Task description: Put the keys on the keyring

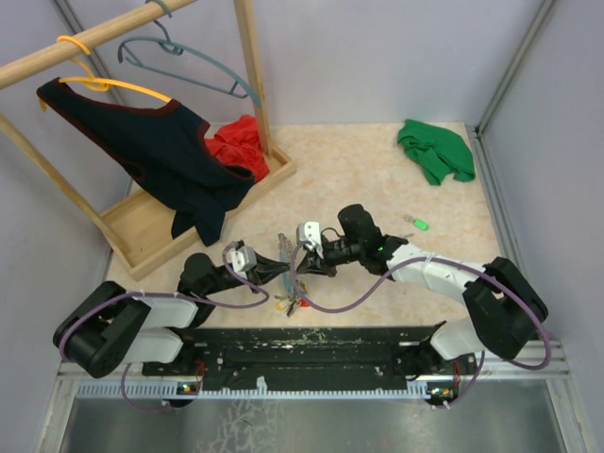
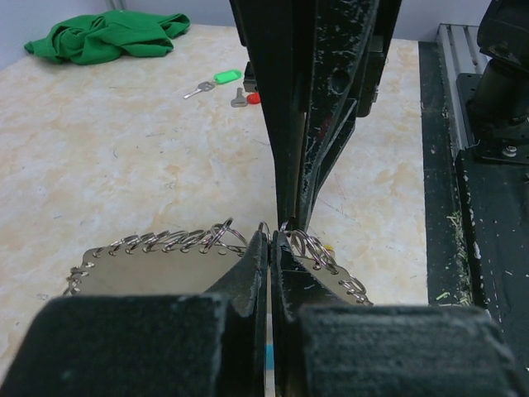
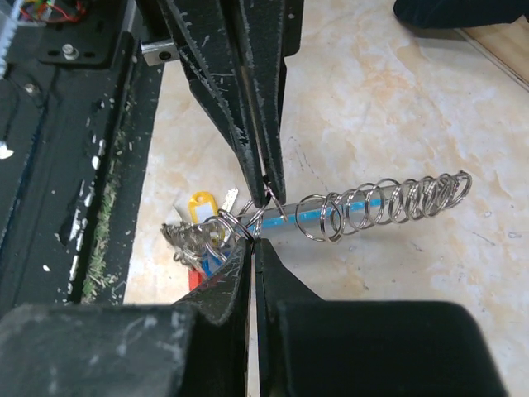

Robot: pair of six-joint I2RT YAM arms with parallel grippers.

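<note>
The left gripper (image 2: pixel 269 241) is closed tight, its jaws nipping a wire loop of the keyring (image 2: pixel 165 242). The right gripper (image 3: pixel 251 245) is closed as well, pinching a neighbouring loop of the same ring. The two sets of tips meet almost nose to nose, the left reaching in from the left and the right from the right, over the middle of the table (image 1: pixel 340 170) toward its near edge. The keyring is held between them: its silvery coil with a light-blue core stretches away from the grip, and its bunch of yellow, blue and red key tags (image 3: pixel 201 207) sits on the near side of the pinch. The green-headed key (image 2: pixel 216 80) and the red-headed key (image 2: pixel 245 98) lie flat on the table just beside each other, off to the right and well apart from the keyring. Farther out, a green cloth (image 1: pixel 436 151) is crumpled at the far right. At the far left stands a wooden rack (image 1: pixel 142 222), with a black garment (image 1: pixel 151 142) hanging from it and a red cloth (image 1: pixel 241 143) on its base.
</note>
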